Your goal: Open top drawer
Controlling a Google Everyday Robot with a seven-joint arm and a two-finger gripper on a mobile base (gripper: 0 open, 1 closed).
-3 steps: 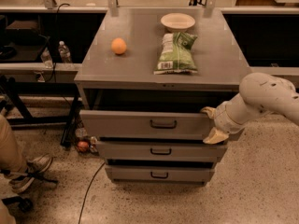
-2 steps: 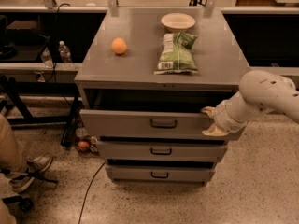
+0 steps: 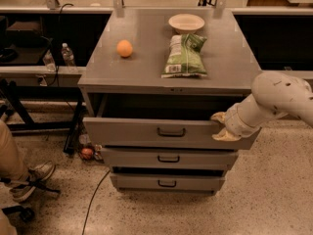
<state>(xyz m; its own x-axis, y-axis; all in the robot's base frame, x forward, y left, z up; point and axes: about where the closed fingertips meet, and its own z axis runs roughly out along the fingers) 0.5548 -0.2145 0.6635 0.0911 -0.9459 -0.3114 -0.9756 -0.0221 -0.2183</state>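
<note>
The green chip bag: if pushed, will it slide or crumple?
Probably light and floppy: the chip bag looks puffy and creased. Lying flat, it should slide, not roll. The gripper is at the right end of the top drawer.

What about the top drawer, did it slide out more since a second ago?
Yes. The top drawer sits a little further out past the cabinet top than before, pulled partly open. The gripper stays at the drawer's right end.

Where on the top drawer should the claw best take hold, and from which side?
Grip the black wire handle at the centre of the front of the top drawer. It is a horizontal loop standing off the panel, so come straight from the front. The claw is at the drawer's right end, by its upper edge.
</note>
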